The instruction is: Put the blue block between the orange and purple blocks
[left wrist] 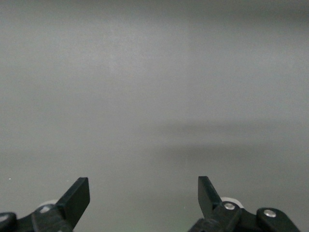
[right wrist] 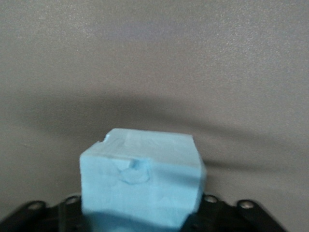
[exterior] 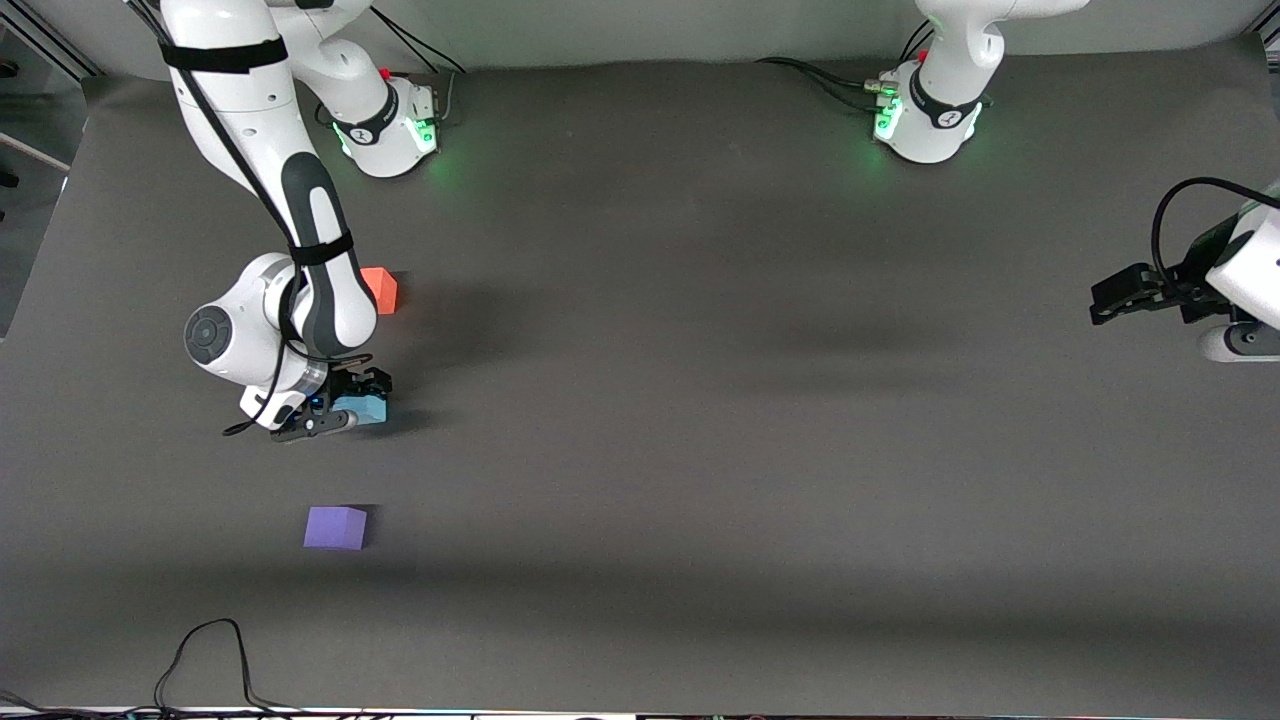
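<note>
On the dark desk (exterior: 700, 450), toward the right arm's end, the right gripper (exterior: 340, 405) is opening its jaws around the blue block (exterior: 366, 408), which sits low over the desk at a spot between the orange block (exterior: 381, 290), farther from the front camera, and the purple block (exterior: 335, 527), nearer to it. The three cubes form a rough line, so the blue one seems about placed; whether it touches the desk cannot be told. A cube has no long axis to heed. At the other end, the left gripper (left wrist: 144, 195) waits, jaws spread wide and holding nothing.
</note>
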### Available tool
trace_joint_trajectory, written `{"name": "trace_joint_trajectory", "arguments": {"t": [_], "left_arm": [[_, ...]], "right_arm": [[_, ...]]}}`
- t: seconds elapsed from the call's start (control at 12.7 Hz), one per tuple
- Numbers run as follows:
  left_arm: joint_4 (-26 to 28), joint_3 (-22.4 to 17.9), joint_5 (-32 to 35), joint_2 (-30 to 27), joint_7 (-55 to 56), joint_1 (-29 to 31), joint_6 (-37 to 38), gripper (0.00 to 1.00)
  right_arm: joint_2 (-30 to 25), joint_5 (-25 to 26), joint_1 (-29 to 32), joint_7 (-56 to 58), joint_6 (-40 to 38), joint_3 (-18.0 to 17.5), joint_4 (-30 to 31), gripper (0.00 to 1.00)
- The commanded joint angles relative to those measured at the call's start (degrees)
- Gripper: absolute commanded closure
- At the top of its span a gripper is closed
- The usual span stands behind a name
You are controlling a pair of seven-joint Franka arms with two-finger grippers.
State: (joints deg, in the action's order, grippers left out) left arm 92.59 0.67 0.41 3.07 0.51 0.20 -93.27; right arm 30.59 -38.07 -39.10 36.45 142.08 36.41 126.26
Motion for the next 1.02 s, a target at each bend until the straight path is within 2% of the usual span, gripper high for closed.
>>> {"name": "trace_joint_trajectory", "arguments": {"t": [0.0,0.39,0.63,0.71,0.79,0.95], "left_arm": [[0.49,-0.14,-0.14,-0.43,-0.95,0.06,-0.95,0.00],[0.49,-0.14,-0.14,-0.43,-0.95,0.06,-0.95,0.00],[0.49,-0.14,-0.14,-0.43,-0.95,0.06,-1.03,0.00],[0.49,-0.14,-0.14,-0.43,-0.95,0.06,-1.03,0.00],[0.49,-0.14,-0.49,-0.52,-0.95,0.15,-0.95,0.00],[0.49,-0.14,-0.50,-0.52,-0.95,0.15,-0.95,0.00]], "right_arm": [[0.97,-2.01,-0.45,1.26,0.13,0.33,-1.10,0.00],[-0.52,-2.01,-0.54,1.17,-0.40,0.51,-1.19,0.00],[-3.77,-0.87,-0.62,0.99,-4.60,1.73,-2.06,0.00],[-5.26,2.09,-0.71,0.99,-7.14,4.09,-3.38,0.00],[-7.19,6.30,-0.71,0.21,-12.82,6.29,-6.61,0.00],[-9.22,11.15,-0.71,-2.51,-25.64,10.51,-15.38,0.00]]}}
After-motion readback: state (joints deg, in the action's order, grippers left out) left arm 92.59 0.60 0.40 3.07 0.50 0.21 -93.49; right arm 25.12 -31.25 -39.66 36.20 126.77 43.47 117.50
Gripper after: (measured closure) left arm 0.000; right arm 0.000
